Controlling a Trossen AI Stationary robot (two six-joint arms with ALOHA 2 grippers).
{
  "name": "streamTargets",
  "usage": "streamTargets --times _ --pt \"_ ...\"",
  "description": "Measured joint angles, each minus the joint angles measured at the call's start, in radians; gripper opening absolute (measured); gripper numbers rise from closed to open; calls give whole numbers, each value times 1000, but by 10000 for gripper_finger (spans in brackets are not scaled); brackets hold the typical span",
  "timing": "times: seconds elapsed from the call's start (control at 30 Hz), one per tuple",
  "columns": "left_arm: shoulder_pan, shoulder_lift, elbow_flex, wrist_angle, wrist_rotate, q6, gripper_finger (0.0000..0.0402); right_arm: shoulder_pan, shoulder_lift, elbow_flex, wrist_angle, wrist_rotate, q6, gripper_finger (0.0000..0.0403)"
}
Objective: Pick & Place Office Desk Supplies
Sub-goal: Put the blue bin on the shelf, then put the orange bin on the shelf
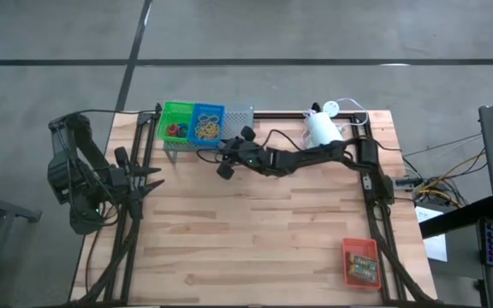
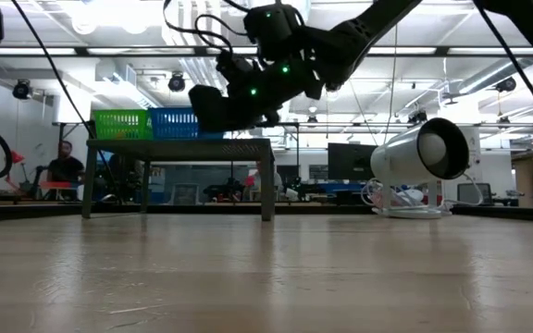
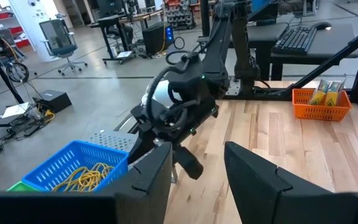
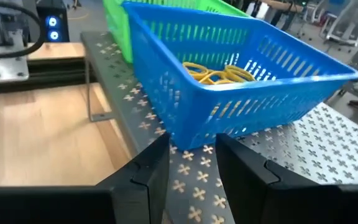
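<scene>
Now, right end effector hovering at the blue tray.
Its fingers are standing released, empty, just before the slatted tray holding yellow rubber bands on the shelf.

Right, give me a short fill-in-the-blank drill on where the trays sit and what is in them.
1. The blue tray on the grey shelf holds thin tan ____.
2. On the shelf, the green tray sits directly beside the ____ tray.
3. The red-orange tray holding the card boxes sits near the table corner on the ____ arm's side.
4. The right gripper hovers by the shelf, with nothing between its ____ jaws.

Missing words: rubber bands; blue; right; open
</scene>
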Motion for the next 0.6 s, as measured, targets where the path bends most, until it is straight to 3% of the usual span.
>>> streamTargets --times 0.3,0.43,0.6 --pt "0 0 0 0 0 0 152 48 -182 -72 -107 71 -75 128" --pt "0 0 0 0 7 0 152 84 -324 -86 -359 80 -99 123" --pt "0 0 0 -1 15 0 152 111 -481 -49 -762 43 14 116"
